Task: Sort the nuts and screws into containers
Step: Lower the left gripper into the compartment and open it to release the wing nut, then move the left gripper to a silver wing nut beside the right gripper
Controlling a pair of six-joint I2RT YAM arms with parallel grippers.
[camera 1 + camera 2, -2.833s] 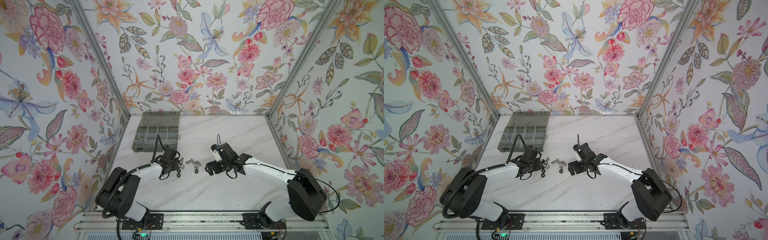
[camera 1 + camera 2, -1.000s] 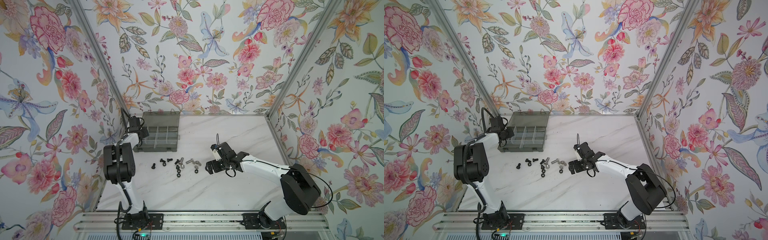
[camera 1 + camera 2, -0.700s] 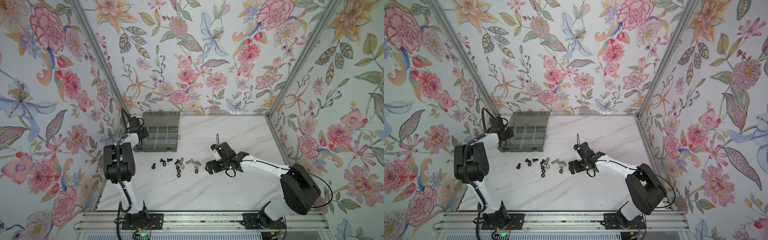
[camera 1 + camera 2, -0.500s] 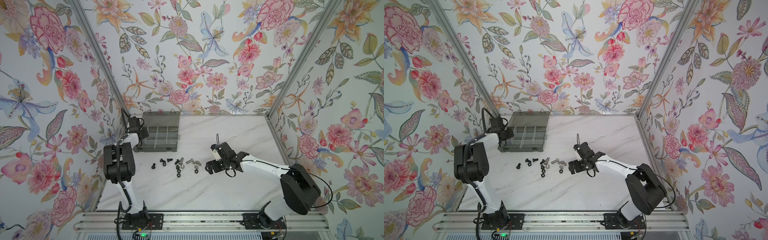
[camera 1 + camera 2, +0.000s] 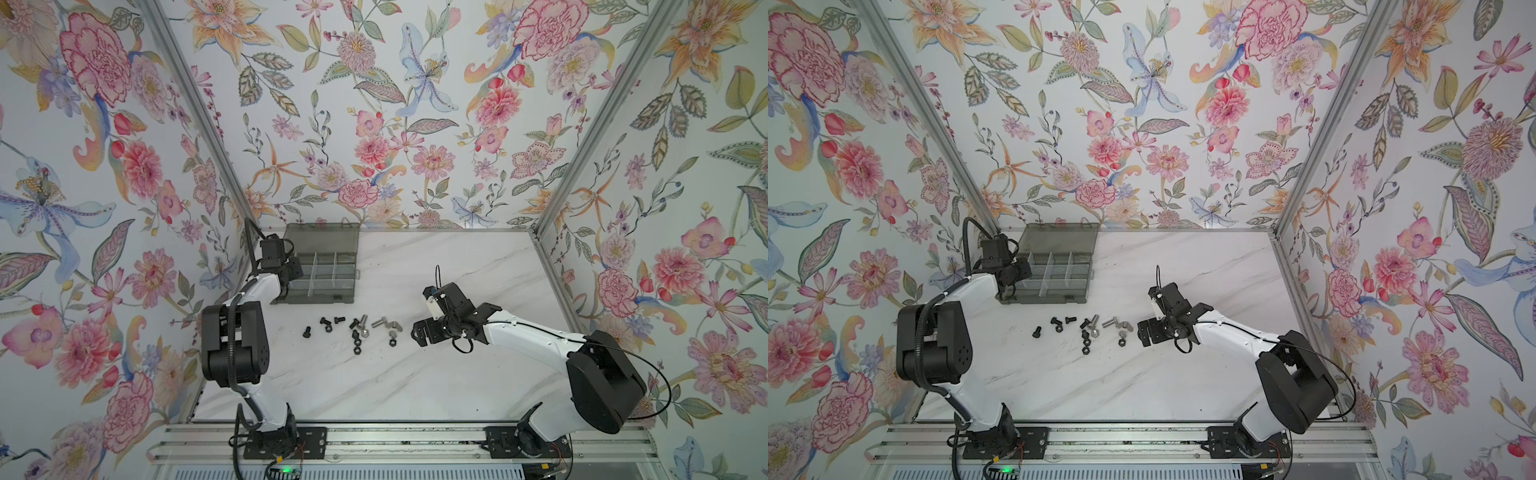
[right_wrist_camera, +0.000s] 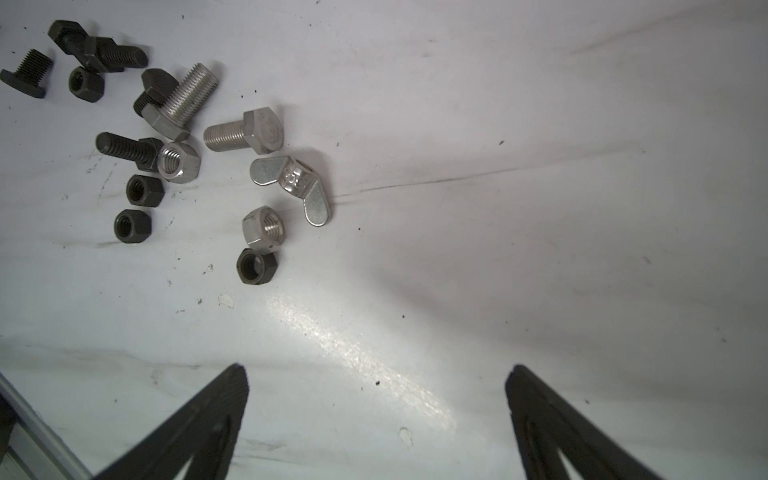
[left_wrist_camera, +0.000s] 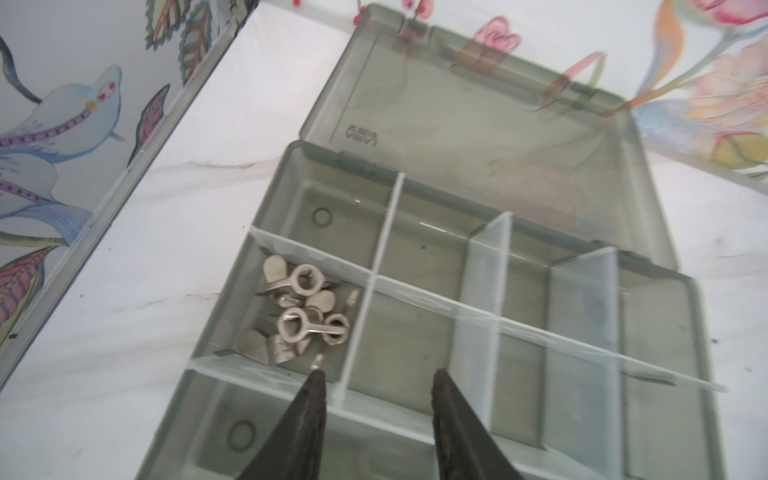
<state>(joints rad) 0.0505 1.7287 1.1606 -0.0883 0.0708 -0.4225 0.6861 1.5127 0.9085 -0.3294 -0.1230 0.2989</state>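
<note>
The left gripper (image 7: 376, 376) is hovering over the smoky-grey translucent plastic organiser box (image 7: 415, 328), its jaws standing apart above a divider wall (image 7: 362, 320). Just ahead of its fingertips (image 7: 311, 399) a heap of silver wing nuts (image 7: 297, 309) is lying in an end cell, and beyond that the hinged lid (image 7: 478, 116) is lying folded back on the box's far side. The right gripper (image 6: 377, 368), jaws spread, is hanging over the white marble table (image 6: 540, 208). Ahead of it the loose black and silver bolts and hex nuts (image 6: 187, 97) are lying scattered, a silver wing nut (image 6: 293, 183) sitting at the cluster's gripper-side edge.
</note>
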